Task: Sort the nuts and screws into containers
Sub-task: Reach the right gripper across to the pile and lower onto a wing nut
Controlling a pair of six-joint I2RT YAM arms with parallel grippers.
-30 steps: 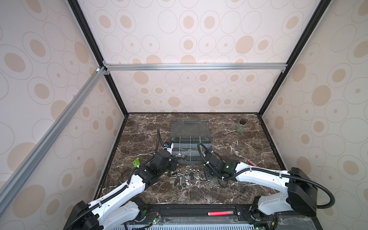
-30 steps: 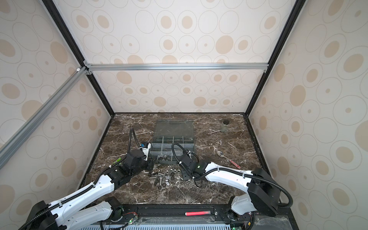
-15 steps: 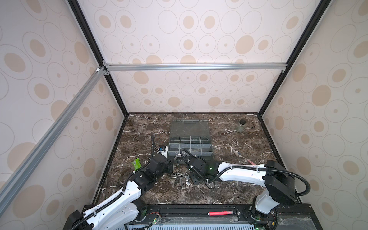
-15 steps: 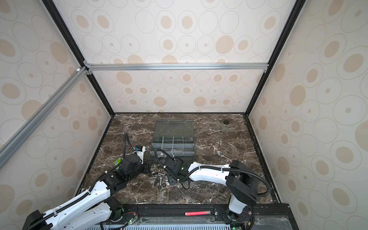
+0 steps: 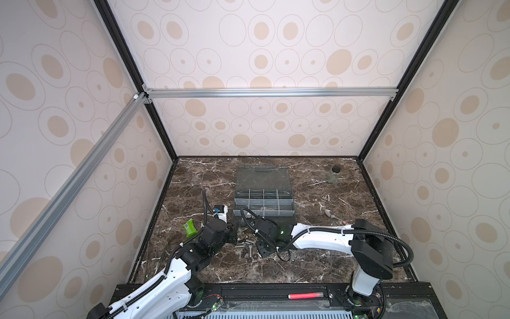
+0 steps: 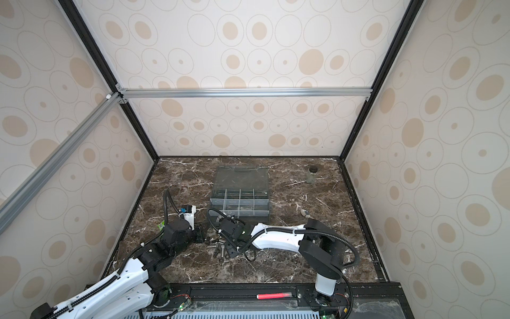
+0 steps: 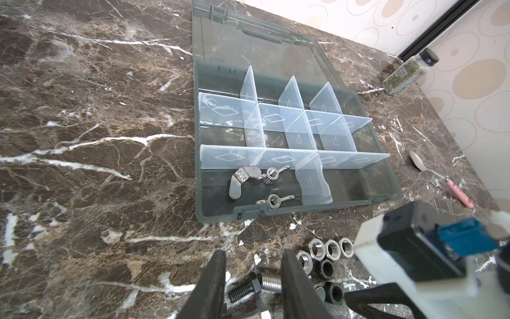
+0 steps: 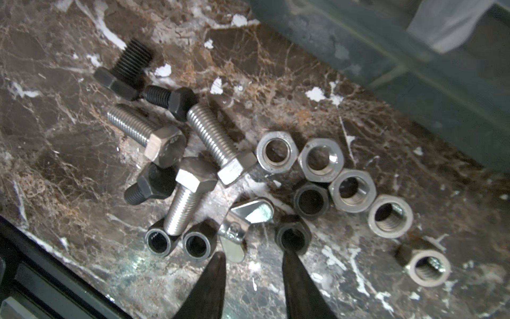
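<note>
R-pick | right gripper (image 8: 254,256) jaws narrowly parted, empty | wing nut (image 8: 244,227) on marble (image 8: 276,96) just ahead of its tips, black nuts (image 8: 196,244) crowding either side | advance straight, straddle the hub, close gently | left gripper (image 7: 254,254) parted, empty, screws (image 7: 244,290) just past its tips, containers (image 7: 197,138) farther ahead

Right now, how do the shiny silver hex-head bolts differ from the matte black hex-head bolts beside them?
The silver bolts are bright metal; the black bolts are dark and dull. The silver bolts have longer shafts; the black bolts are stubbier. Both kinds have threaded shafts and hex heads and lie loose on the marble table.
</note>
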